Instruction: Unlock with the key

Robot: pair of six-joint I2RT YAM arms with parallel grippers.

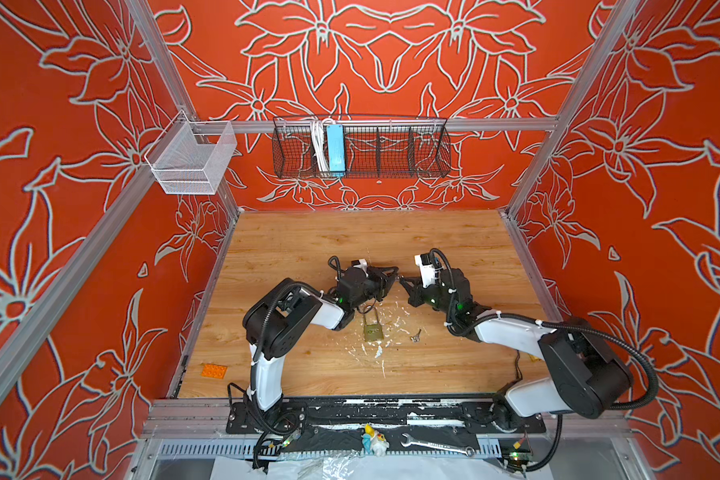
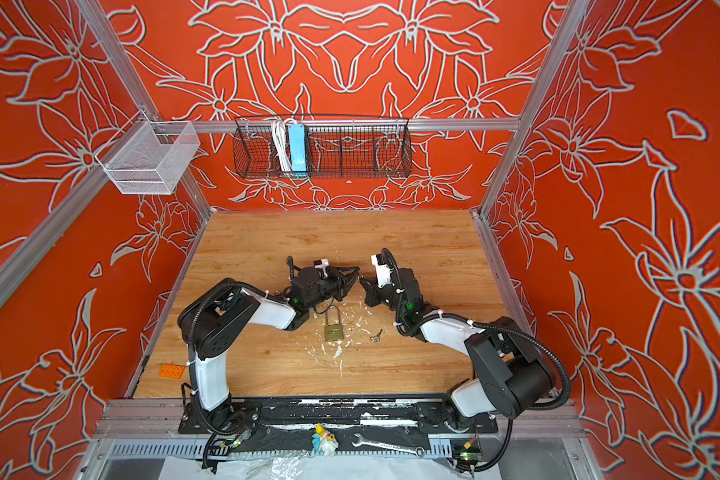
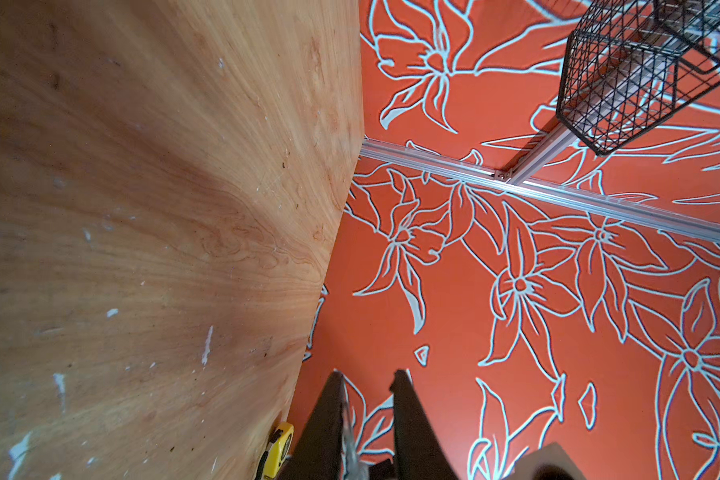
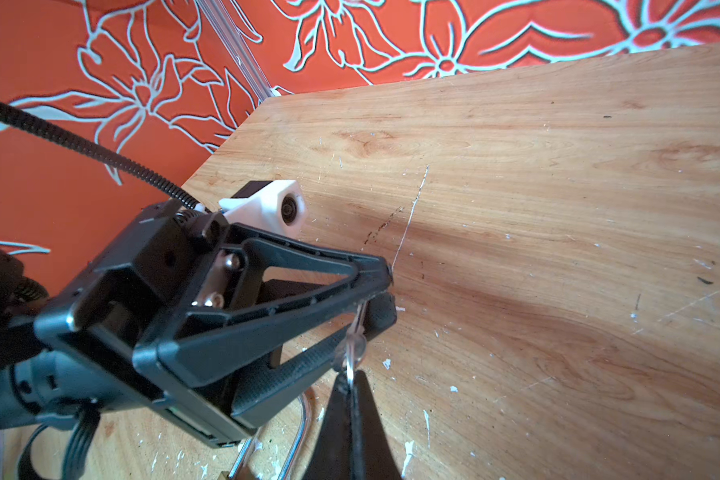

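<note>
The small silver key [image 1: 399, 279] hangs in the air above the middle of the light wooden table [image 1: 308, 249]. In both top views it sits between the tips of the left gripper [image 1: 395, 275] and the right gripper [image 1: 403, 281], which meet nose to nose. The brass padlock with a long steel shackle [image 1: 372, 331] lies flat on the table nearer the front. Its shackle points back under the left wrist. A second small silver key [image 1: 415, 336] lies on the wood just to the padlock's right, apart from it. White flecks are scattered around both. An orange studded plastic brick [image 1: 214, 370] sits near the front left edge.

In the left wrist view, the left gripper [image 3: 368, 374] shows a clear gap between its two black fingers [image 3: 329, 424]. The key [image 3: 349, 440] is a blurred silver sliver inside that gap, close to one finger, so the jaws stand slightly apart around it.

In the right wrist view, the right gripper [image 4: 350, 380] is pressed closed on one end of the key [image 4: 352, 347]. The key's other end reaches in between the fingers of the left gripper [image 4: 385, 291]. Part of the padlock's [image 4: 304, 419] shackle shows on the table beneath them.
</note>
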